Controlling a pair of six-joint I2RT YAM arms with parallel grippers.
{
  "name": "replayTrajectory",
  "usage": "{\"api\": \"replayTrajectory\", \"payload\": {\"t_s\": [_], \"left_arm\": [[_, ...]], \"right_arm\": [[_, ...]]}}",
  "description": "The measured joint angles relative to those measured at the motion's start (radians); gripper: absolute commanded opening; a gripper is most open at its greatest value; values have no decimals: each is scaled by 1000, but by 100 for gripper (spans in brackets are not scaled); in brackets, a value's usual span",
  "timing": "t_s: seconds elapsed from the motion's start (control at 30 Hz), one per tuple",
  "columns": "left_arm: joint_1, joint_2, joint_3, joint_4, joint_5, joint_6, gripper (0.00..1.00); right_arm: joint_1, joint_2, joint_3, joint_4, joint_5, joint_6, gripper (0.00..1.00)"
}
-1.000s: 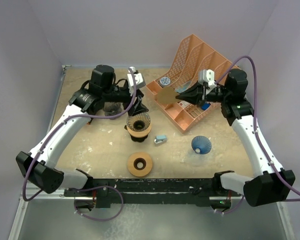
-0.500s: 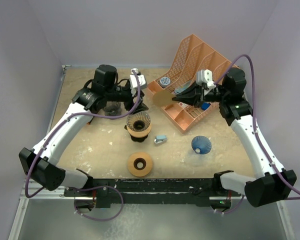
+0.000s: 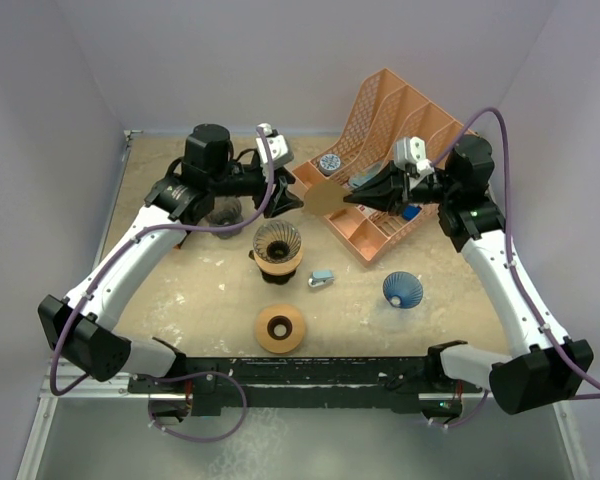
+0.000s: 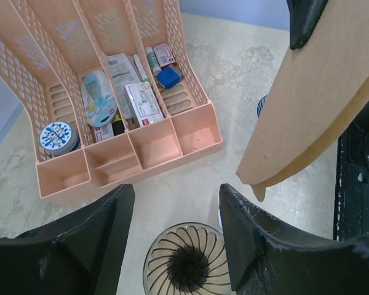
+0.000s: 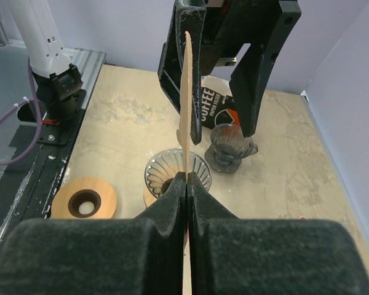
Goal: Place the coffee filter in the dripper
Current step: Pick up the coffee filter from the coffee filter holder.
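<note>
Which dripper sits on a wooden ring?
The brown ribbed dripper at centre, on its wooden ring; the blue dripper and grey dripper have none beneath.

The left arm (image 3: 120, 265) and right arm (image 3: 510, 288) share white links, black joints, purple cables (image 3: 490, 112) and matte black fingers (image 4: 80, 246).

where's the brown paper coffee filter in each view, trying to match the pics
Top external: brown paper coffee filter, centre, slightly above the middle.
Left wrist: filter fills the upper right.
Right wrist: filter edge-on, a thin upright strip at centre.
Shared landmark: the ribbed glass dripper, lying below the filter in every view.
</note>
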Motion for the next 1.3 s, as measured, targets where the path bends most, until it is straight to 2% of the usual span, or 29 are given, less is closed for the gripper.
{"api": "replayTrajectory", "payload": {"t_s": [1.3], "left_arm": [[-59, -9, 21, -80, -31, 45, 57]], "right_arm": [[2, -2, -42, 93, 4, 86, 0]]}}
